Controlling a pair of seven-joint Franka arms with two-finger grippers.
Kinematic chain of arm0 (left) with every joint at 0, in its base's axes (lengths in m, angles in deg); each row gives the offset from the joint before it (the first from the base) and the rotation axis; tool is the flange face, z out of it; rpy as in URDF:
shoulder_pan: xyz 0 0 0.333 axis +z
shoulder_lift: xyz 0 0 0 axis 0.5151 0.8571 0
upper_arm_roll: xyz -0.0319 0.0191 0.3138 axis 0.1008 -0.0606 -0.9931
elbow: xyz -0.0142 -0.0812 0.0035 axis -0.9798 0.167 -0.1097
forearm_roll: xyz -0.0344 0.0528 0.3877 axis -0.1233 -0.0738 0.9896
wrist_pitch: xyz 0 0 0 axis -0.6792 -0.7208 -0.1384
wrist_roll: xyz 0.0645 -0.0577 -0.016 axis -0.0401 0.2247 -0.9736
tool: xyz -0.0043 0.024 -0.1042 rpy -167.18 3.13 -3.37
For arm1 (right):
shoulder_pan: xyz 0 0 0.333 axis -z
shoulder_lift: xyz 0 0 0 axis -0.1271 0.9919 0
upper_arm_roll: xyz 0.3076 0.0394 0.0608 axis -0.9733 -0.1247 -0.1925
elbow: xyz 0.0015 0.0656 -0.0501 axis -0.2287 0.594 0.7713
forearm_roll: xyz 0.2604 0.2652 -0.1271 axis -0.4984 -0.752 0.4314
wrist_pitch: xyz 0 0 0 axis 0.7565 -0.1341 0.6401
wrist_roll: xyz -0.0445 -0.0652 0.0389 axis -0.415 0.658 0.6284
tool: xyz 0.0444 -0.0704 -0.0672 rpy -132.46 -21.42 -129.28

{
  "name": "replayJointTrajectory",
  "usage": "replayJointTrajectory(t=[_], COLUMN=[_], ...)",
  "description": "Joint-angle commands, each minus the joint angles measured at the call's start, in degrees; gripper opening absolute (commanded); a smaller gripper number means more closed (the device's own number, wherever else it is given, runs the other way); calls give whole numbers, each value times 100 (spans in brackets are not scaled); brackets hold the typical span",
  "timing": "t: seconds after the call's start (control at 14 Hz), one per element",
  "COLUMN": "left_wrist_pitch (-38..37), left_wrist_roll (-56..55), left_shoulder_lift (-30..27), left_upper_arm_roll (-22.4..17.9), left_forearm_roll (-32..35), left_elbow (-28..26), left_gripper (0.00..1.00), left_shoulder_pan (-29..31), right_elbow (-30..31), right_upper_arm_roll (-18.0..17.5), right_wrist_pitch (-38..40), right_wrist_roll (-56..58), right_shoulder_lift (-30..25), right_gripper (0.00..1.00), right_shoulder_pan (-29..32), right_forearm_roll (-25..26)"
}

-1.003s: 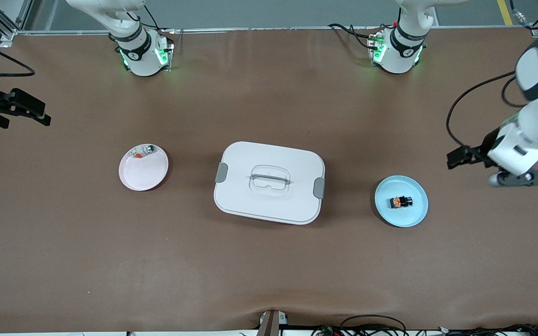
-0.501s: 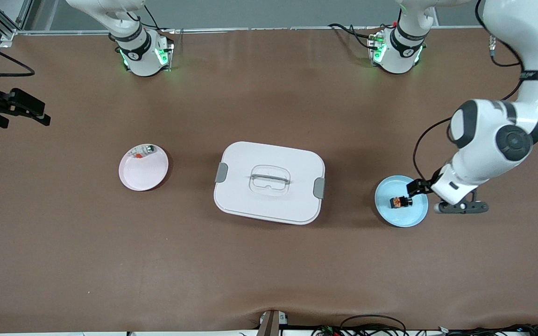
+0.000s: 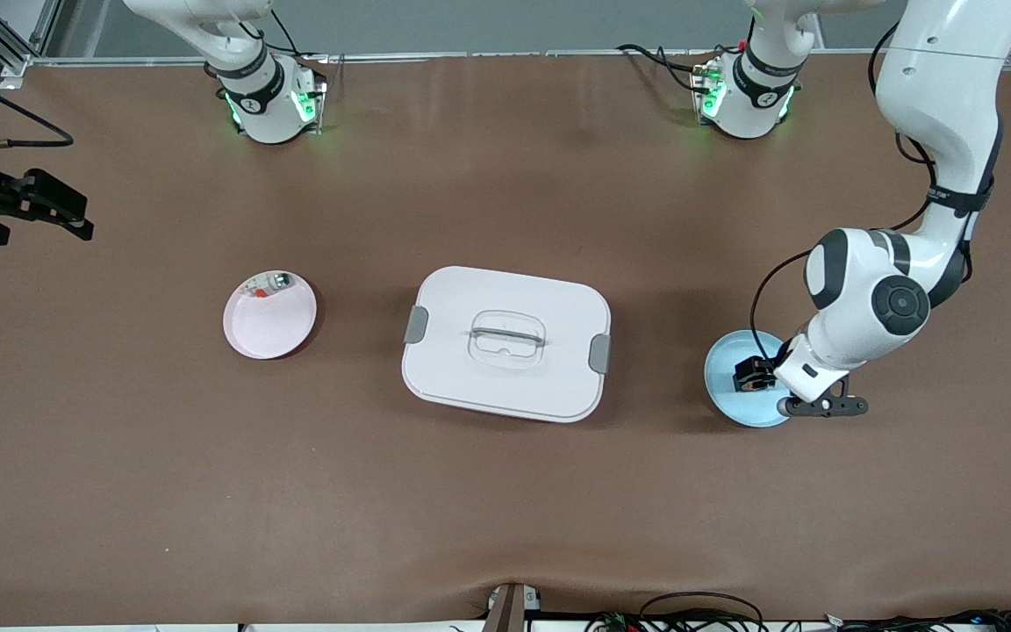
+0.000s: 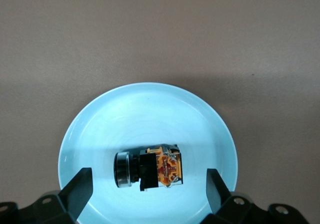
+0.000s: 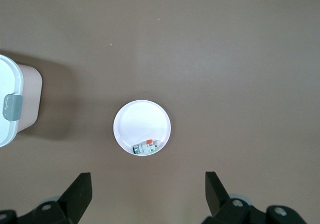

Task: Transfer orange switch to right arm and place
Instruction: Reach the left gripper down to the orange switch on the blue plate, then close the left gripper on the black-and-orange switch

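The orange switch (image 3: 751, 377) is a small black block with an orange face. It lies on its side in the blue plate (image 3: 727, 397) toward the left arm's end of the table. My left gripper (image 3: 756, 374) is low over that plate and open. In the left wrist view the switch (image 4: 150, 166) lies on the plate (image 4: 150, 108) below the spread fingers of the left gripper (image 4: 148, 185), which do not touch it. My right gripper (image 3: 75, 216) waits open and empty, high over the right arm's end of the table; it also shows in the right wrist view (image 5: 147, 184).
A white lidded box (image 3: 505, 342) with grey clips stands mid-table, its corner in the right wrist view (image 5: 10, 103). A pink plate (image 3: 270, 323) toward the right arm's end holds a silver-white part (image 3: 267, 284); the right wrist view shows this plate (image 5: 142, 120) and part (image 5: 145, 147).
My left arm has swung in from the table's end and come down over the blue plate, with its open fingers now above the switch. The right arm has hardly moved.
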Motion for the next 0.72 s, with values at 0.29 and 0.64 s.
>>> replayJointTrajectory(t=[0.29,0.64], left_wrist_pitch=[311,321], left_wrist_roll=[-44,-132], left_shoulder_lift=[320,383], left_upper_arm_roll=[-26,-35], left_forearm_roll=[108,223], left_elbow=[-6,-32], left_gripper=[100,100], left_shoulder_pan=[-97,-88], right_elbow=[154,136], right_upper_arm_roll=[-6,-6], right_wrist_pitch=[-142,-63], right_wrist_roll=[52,156], right_shoulder_lift=[-100,-109], right_gripper=[100,100], right_shoulder_pan=[21,13], right_forearm_roll=[46,46])
